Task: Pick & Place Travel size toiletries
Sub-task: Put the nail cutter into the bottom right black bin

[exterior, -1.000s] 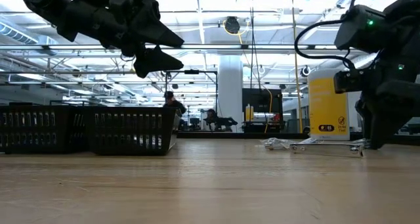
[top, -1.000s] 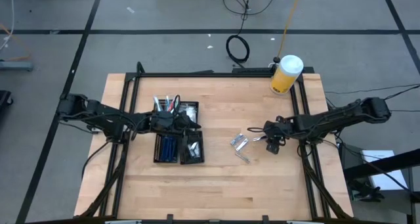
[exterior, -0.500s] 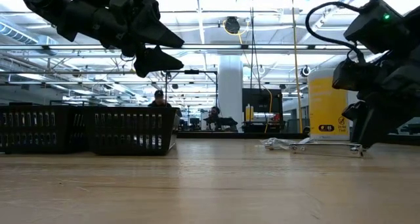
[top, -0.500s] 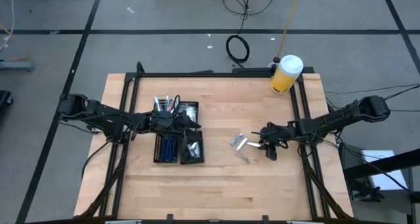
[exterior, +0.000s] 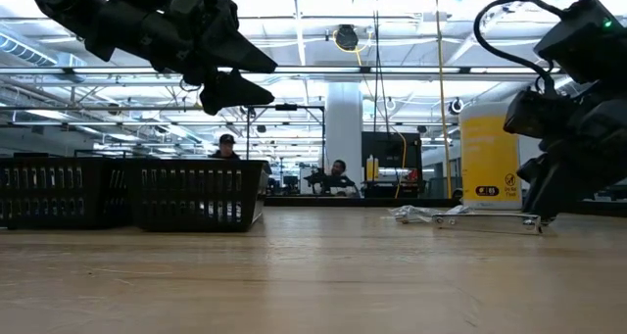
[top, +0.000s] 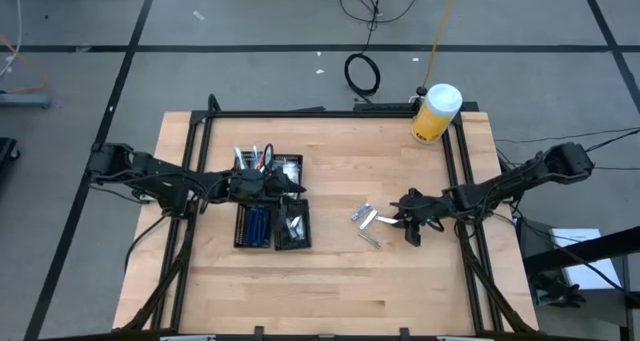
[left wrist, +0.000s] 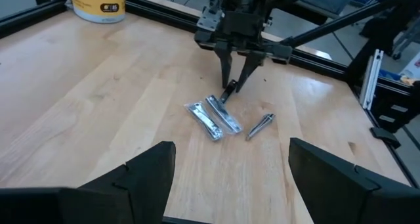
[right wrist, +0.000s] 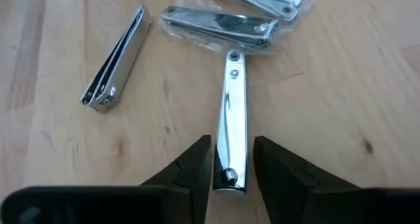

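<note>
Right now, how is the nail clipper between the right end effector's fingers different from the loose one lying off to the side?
The clipper in the right end effector, the framed clipper, lies flat side up, its rivet showing. The side clipper rests on its edge, showing its stacked blades, untouched and angled away. The framed clipper's far end meets the clear packets; the side clipper lies apart from them. Both are bare silvery metal on the table.

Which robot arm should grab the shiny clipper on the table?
The right one. Its gripper already sits over the bare clipper, open jaws on either side of its end. The left gripper hangs far off, above the tray.
</note>
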`<state>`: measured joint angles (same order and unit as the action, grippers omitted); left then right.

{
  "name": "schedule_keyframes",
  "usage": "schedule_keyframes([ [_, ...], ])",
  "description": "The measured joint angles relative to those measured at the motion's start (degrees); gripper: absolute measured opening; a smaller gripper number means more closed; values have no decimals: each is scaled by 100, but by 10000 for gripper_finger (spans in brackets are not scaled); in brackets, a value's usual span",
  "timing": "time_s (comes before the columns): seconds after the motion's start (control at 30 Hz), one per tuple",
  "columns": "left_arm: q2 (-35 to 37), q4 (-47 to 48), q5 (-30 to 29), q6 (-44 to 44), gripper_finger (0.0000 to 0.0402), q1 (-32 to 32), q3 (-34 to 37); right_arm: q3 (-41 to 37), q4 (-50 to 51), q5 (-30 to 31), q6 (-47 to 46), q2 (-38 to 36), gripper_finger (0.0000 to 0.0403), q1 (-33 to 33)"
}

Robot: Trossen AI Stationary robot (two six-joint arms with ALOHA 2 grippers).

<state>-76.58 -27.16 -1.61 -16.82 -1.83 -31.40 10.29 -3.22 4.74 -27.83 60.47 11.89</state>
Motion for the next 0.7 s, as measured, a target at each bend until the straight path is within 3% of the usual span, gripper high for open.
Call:
schedule_keyframes([
  [0.27,0,-2,0,-15,292,-2,0,-222,-20,187,54,4,48,62],
  [0.4,0,-3,-1,-15,292,-1,0,-230,-164,405,113,9,47,65],
  [0.7,0,-17,-2,-15,292,0,0,-240,-2619,607,1646,20,47,46],
])
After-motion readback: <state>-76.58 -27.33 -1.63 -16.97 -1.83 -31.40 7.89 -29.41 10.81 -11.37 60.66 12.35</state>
